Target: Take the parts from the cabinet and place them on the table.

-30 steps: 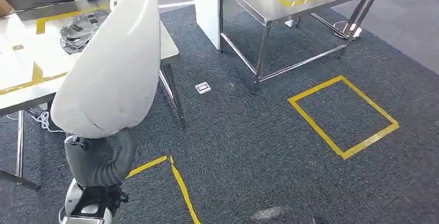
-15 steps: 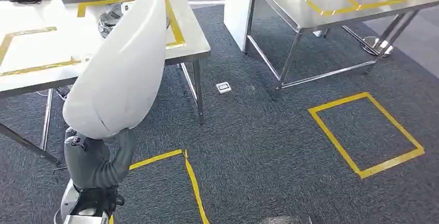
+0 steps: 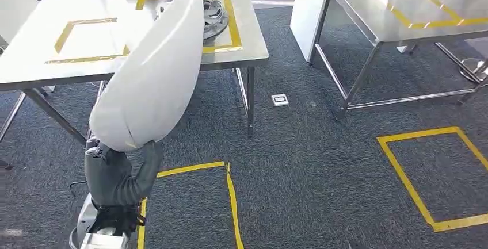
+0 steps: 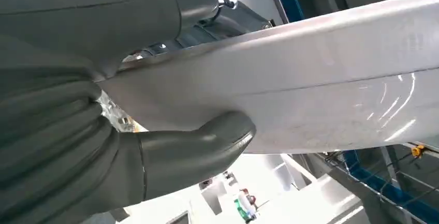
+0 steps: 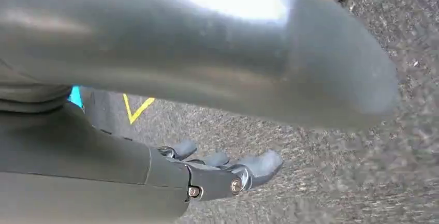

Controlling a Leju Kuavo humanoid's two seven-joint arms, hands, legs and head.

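Left hand [image 3: 112, 171] is being seen low in the head view, clamped on the lower end of a large white curved shell part [image 3: 152, 71]; in the left wrist view the grey thumb [image 4: 207, 144] is being pressed against the part's smooth white face [image 4: 321, 94], with the remaining fingers hidden behind it. The part is being held upright, leaning slightly right, its upper end overlapping the near steel table [image 3: 34, 68] in the head view.

Right hand [image 5: 228, 172] is being seen hanging over grey carpet [image 5: 362, 182], holding nothing, dark fingers slightly apart and gently curved.

On the near steel table, yellow tape rectangles [image 3: 86, 39] are being shown, and a round silver metal part [image 3: 213, 16] is lying inside one, partly hidden by the white part. A second steel table [image 3: 403, 16], also taped in yellow, is standing to the right, well apart. Yellow tape squares [image 3: 429, 174] are marking the carpet, and a small white floor socket [image 3: 280, 100] is lying between the tables
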